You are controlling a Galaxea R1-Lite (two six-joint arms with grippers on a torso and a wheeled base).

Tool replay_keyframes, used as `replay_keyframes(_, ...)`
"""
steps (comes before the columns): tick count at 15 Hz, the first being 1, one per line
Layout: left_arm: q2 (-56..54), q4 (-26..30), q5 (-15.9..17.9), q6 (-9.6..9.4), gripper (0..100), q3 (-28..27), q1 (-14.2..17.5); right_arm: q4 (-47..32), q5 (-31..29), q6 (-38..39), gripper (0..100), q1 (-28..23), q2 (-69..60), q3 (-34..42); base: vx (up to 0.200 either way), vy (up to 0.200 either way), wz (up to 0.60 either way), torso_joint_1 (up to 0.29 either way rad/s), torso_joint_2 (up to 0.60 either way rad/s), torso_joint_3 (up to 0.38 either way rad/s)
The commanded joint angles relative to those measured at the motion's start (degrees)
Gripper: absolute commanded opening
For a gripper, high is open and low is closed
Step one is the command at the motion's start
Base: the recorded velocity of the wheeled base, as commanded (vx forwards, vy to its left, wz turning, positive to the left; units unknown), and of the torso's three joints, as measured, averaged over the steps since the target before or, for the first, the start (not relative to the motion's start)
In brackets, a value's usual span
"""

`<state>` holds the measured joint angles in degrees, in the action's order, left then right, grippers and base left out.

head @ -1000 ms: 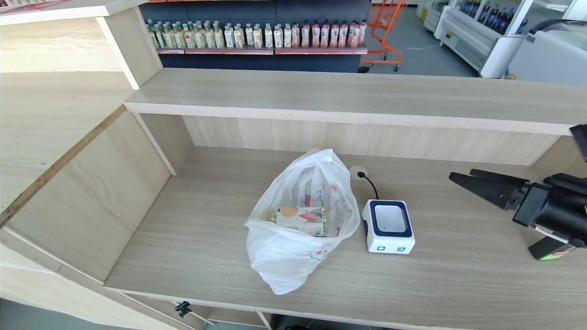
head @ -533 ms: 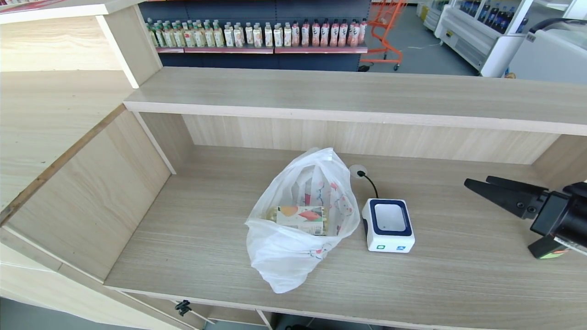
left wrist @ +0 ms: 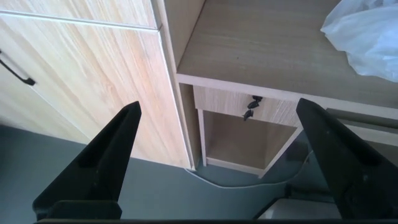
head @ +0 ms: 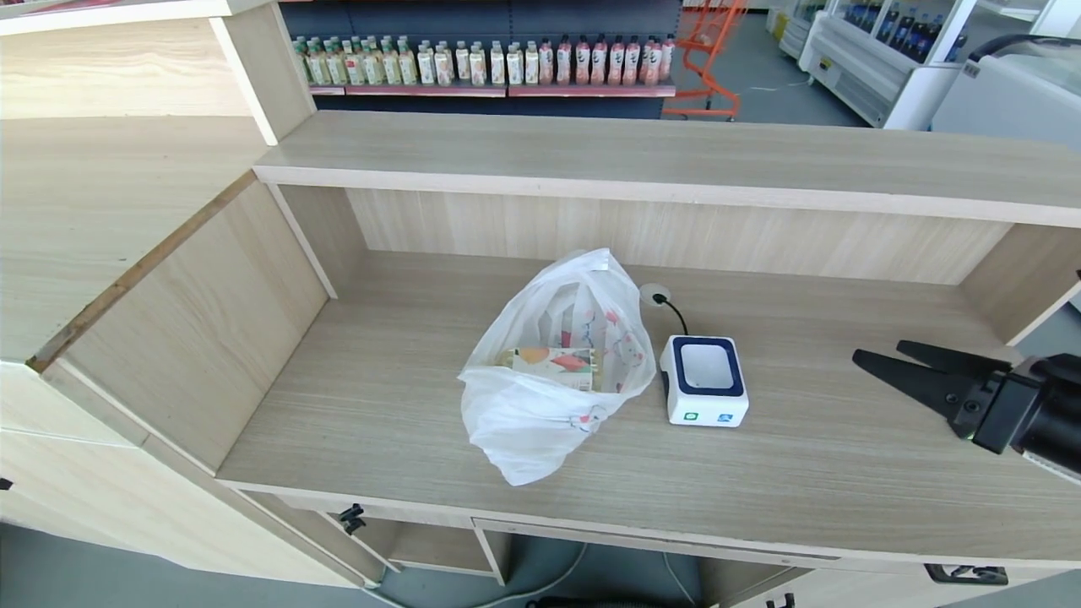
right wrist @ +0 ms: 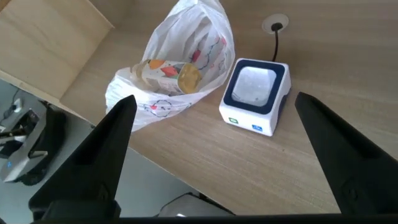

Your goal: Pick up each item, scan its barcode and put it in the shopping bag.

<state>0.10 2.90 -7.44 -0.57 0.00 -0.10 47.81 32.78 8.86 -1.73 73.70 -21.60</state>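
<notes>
Right gripper (head: 878, 353) is hanging over the right end of the counter (head: 802, 481), jaws spread wide with nothing between them, pointed toward the barcode scanner (head: 703, 380). Left gripper (left wrist: 219, 104) is spread open too and also empty, sitting out in front of the counter's left end, over the floor next to the cabinet side. The white shopping bag (head: 540, 414) sits mid-counter with its mouth open, and there's a drink bottle (head: 553, 367) lying on its side in it. The scanner is just to the right of the bag, window facing up, with its black cable (head: 678, 319) running back to a hole in the countertop.
</notes>
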Motion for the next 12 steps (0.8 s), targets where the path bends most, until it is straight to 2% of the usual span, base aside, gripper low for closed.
replay_keyframes(1, 0.0, 0.0, 0.0, -0.04, 100, 0.0, 0.0, 0.0, 0.0, -1.4, 100, -1.7, 1.1, 0.9, 0.0, -0.2, 0.0, 0.002, 0.01, 0.007)
replay_keyframes(4, 0.0, 0.0, 0.0, -0.04, 100, 0.0, 0.0, 0.0, 0.1, -3.6, 100, -4.4, 1.5, 2.3, 0.0, -0.2, 0.0, 0.001, 0.0, -0.001)
replay_keyframes(8, 0.0, 0.0, 0.0, 0.05, 100, 0.0, 0.0, 0.0, 0.1, -4.1, 100, -4.9, 1.4, 2.9, 0.0, -0.2, 0.0, 0.002, 0.0, 0.005)
replay_keyframes(12, 0.0, 0.0, 0.0, 0.05, 100, 0.0, 0.0, -0.1, 0.1, -9.0, 100, -6.6, 1.6, 4.9, 0.0, -0.2, 0.0, 0.002, 0.0, 0.001)
